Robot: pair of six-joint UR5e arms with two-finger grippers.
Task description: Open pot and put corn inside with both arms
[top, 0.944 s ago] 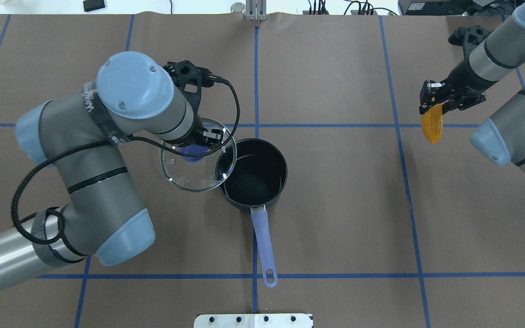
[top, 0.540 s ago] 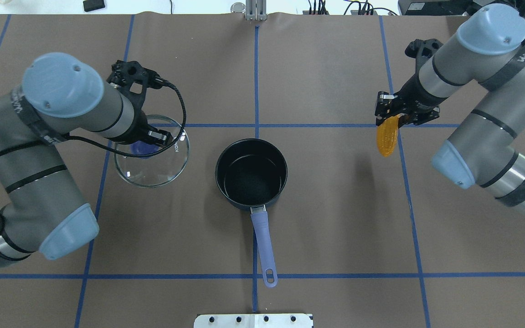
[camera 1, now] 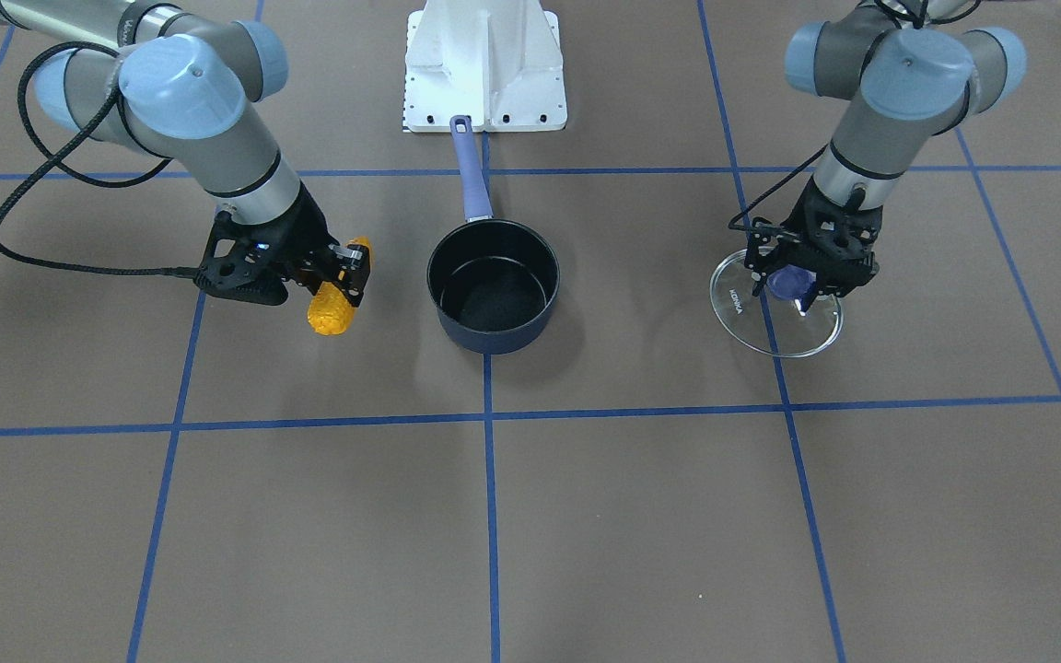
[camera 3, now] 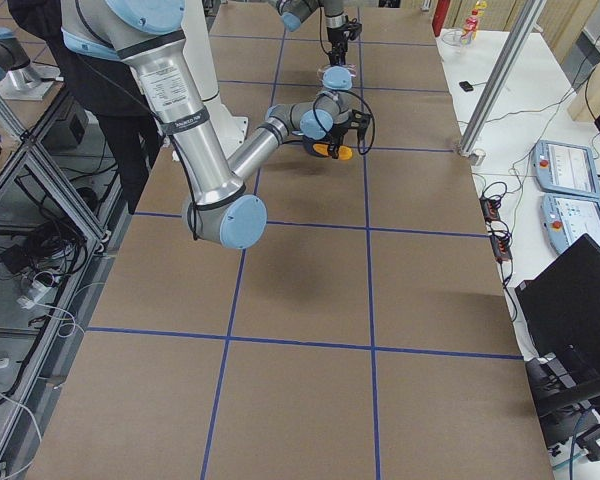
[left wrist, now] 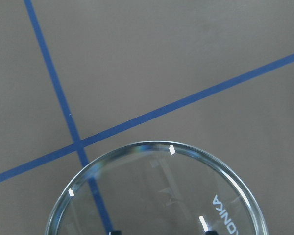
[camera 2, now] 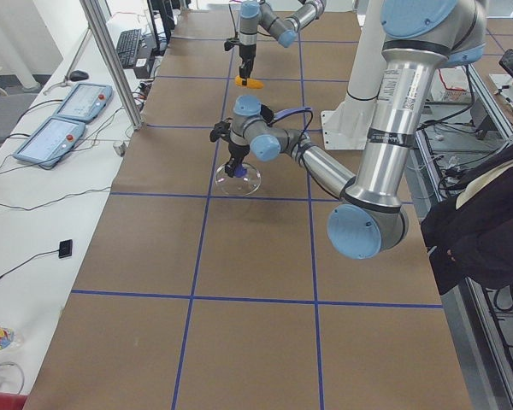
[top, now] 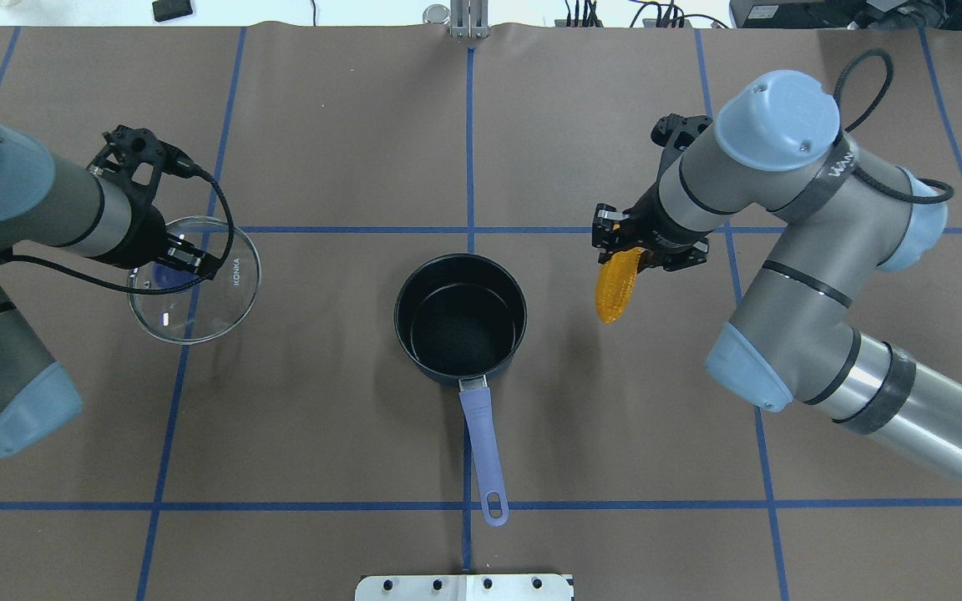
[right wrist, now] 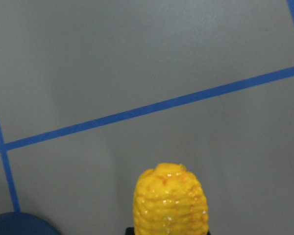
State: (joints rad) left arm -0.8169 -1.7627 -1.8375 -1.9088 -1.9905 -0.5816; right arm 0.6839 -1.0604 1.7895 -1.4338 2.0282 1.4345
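Observation:
The navy pot [top: 460, 319] stands open and empty at the table's middle, its periwinkle handle [top: 481, 446] toward the robot; it also shows in the front view [camera 1: 492, 287]. My right gripper [top: 627, 246] is shut on the yellow corn [top: 616, 286], held above the table a little to the pot's right; the corn also shows in the front view [camera 1: 334, 304] and the right wrist view [right wrist: 170, 201]. My left gripper [top: 165, 265] is shut on the blue knob of the glass lid [top: 194, 280], held well left of the pot; the lid shows in the left wrist view [left wrist: 157, 196].
The table is brown paper with blue tape grid lines [top: 470, 142]. The white base mount [camera 1: 484, 64] stands at the robot's side, just behind the pot's handle end. A person [camera 2: 487, 213] stands beside the table in the side view.
My left arm has carried the lid further left, away from the pot. My right arm has carried the corn left, toward the pot.

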